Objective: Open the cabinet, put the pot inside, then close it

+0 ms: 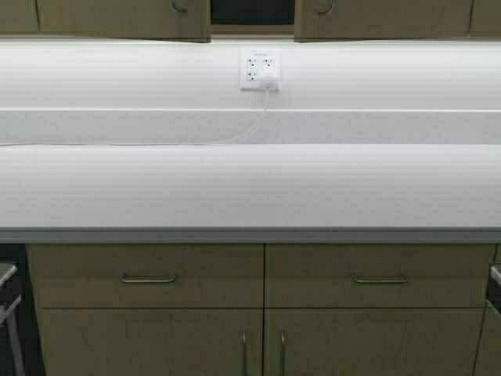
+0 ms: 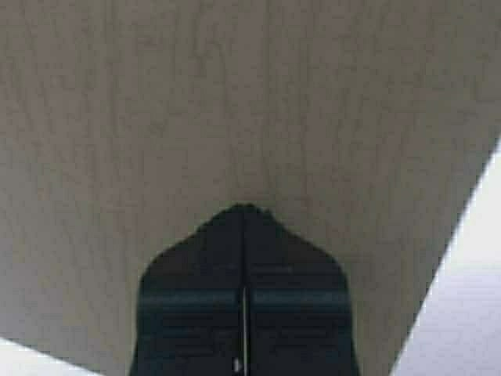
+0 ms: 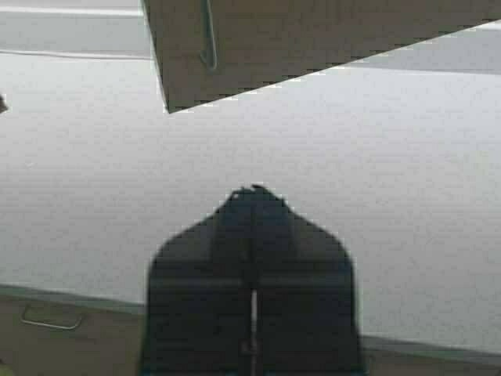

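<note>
Both of your grippers sit pinched together, and the pot appears in none of your views.

Your left gripper [image 2: 244, 210] has its fingers pressed together with the tips against a tan wood-grain door of the cabinet [image 2: 235, 102]. Your right gripper [image 3: 252, 192], also closed on nothing, hangs over the white countertop [image 3: 352, 196] below a cabinet door corner. From the high view you see the wall outlet [image 1: 260, 70] and the drawers [image 1: 149, 276] under the counter.

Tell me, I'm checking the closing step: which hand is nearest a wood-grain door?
The left hand: its shut tips are right at a wood-grain panel filling its view. The right hand faces white countertop, a cabinet door farther off.
</note>
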